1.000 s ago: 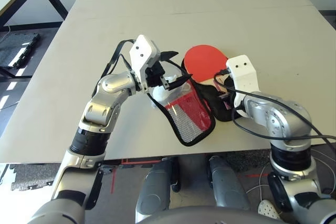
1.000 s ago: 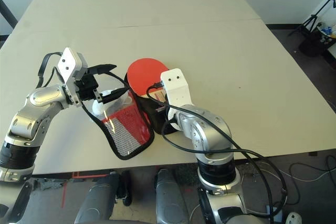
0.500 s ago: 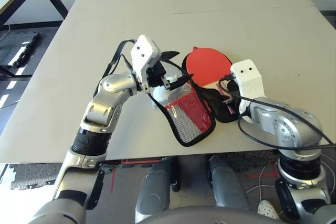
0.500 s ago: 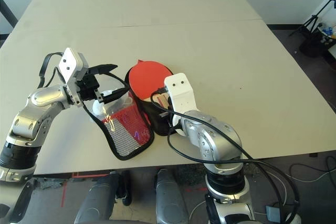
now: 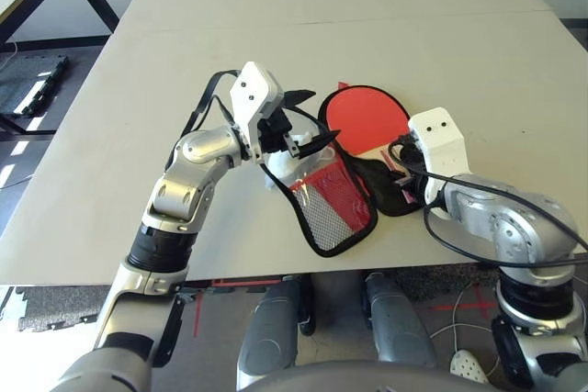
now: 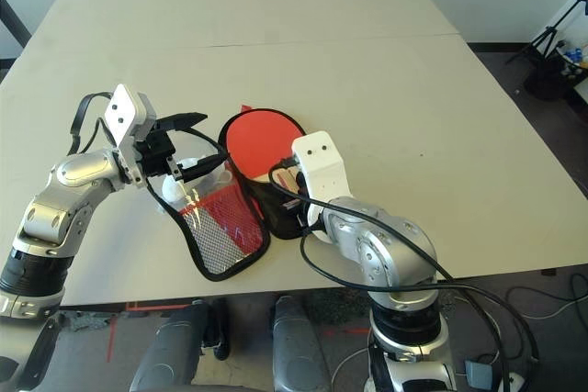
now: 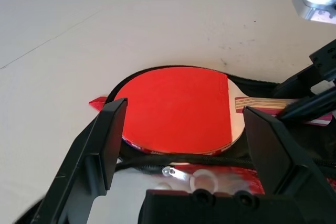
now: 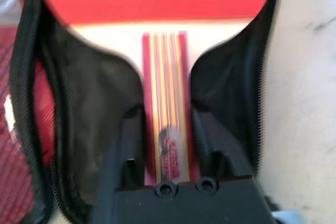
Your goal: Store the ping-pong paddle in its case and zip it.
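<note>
Left eye, table [image 5: 138, 89]: pale tabletop carrying all the items; a seam runs across its far part.
Left eye, case [image 5: 342, 199]: lies open near the front edge; red mesh flap spread at about 7 o'clock of the paddle, black-lined half beneath the paddle.
Left eye, ping-pong paddle [image 5: 370, 118]: red face up on the black lining, handle pointing toward 5 o'clock, toward the right arm.
Left eye, left gripper [image 5: 305, 126]: held above the table at 9 o'clock of the paddle face, black jaws wide apart, clamped on nothing; the raised edge of the case flap lies just beneath them.
Right eye, right gripper [image 6: 287, 181]: at the handle end of the paddle, mostly hidden behind its white wrist block.
Left wrist, paddle and case: round red face seen flat inside the black zip edging; striped handle runs off toward the right gripper's black fingers [image 7: 310, 106]; own jaws stand apart on either side of the view.
Right wrist, handle: striped wooden handle lies between the two jaws, which flank it closely; whether they are touching the handle, cannot tell. Black lining on both sides, zip teeth along the table edge.
</note>
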Robot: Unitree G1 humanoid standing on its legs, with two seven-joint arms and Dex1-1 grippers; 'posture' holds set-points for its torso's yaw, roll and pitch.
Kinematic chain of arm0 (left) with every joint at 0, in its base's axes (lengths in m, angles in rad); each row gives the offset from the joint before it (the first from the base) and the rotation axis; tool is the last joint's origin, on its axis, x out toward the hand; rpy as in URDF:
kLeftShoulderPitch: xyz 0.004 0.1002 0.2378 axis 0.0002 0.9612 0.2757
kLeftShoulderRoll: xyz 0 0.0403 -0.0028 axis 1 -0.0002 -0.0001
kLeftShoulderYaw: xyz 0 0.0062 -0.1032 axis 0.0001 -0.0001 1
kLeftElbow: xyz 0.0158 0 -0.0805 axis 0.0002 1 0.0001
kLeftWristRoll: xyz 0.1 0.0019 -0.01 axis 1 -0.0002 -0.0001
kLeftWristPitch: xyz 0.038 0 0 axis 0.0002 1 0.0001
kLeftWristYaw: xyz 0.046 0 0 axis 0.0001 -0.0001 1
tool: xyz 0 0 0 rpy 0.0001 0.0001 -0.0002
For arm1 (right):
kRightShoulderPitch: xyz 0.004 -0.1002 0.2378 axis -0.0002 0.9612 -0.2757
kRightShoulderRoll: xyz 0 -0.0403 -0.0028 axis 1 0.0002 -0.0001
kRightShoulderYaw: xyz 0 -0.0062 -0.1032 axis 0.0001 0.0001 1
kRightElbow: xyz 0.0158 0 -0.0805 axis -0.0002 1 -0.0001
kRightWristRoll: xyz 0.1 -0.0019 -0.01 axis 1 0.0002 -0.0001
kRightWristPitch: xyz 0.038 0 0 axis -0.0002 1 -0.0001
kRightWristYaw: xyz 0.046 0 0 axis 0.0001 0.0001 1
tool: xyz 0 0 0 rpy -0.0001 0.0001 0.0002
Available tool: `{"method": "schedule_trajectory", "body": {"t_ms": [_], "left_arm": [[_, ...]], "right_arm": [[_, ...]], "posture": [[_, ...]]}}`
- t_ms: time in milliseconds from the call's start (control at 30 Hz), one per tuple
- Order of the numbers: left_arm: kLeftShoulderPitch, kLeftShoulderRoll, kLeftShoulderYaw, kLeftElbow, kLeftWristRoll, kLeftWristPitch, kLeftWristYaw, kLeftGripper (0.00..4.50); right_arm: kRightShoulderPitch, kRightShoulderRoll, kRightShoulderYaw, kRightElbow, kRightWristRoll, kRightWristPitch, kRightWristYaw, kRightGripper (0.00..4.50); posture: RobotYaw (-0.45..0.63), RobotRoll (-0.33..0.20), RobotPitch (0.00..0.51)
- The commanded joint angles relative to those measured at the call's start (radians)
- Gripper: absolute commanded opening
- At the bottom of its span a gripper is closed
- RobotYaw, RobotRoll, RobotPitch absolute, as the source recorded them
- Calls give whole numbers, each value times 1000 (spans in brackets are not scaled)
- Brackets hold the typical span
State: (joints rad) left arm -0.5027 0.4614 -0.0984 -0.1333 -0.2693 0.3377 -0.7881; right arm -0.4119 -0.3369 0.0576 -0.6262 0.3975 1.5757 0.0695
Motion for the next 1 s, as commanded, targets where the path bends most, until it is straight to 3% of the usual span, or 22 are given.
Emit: {"method": "schedule_trajectory", "body": {"t_ms": [33,100,233,300,433,667,833,1000], "left_arm": [[16,3,-20,-9,5,4,-10,4500],[15,9,-18,-14,3,8,-15,4500],[-12,44,-6,-68,-22,62,-37,4500],[-64,85,22,-121,-63,129,-58,4500],[-137,162,81,-165,-131,229,-80,4500],[-210,355,205,-156,-219,343,-137,4500],[-76,576,288,3,-147,254,-240,4500],[74,678,319,103,-92,154,-304,4500]], "right_arm": [[-5,19,3,-7,8,39,6,2728],[-20,-8,11,-40,11,11,39,3338],[38,-205,85,-116,-3,-242,167,4463],[65,-285,48,-103,0,-377,261,4463],[70,-357,-5,-14,-10,-543,364,4463],[83,-361,-84,152,-2,-733,469,4463],[26,-301,-149,273,14,-773,461,4463],[-27,-249,-203,365,28,-787,442,4463]], "posture": [[-74,0,243],[-72,0,245],[-63,0,241],[-57,0,239],[-39,0,235],[-3,0,231],[28,0,232],[36,0,234]]}}
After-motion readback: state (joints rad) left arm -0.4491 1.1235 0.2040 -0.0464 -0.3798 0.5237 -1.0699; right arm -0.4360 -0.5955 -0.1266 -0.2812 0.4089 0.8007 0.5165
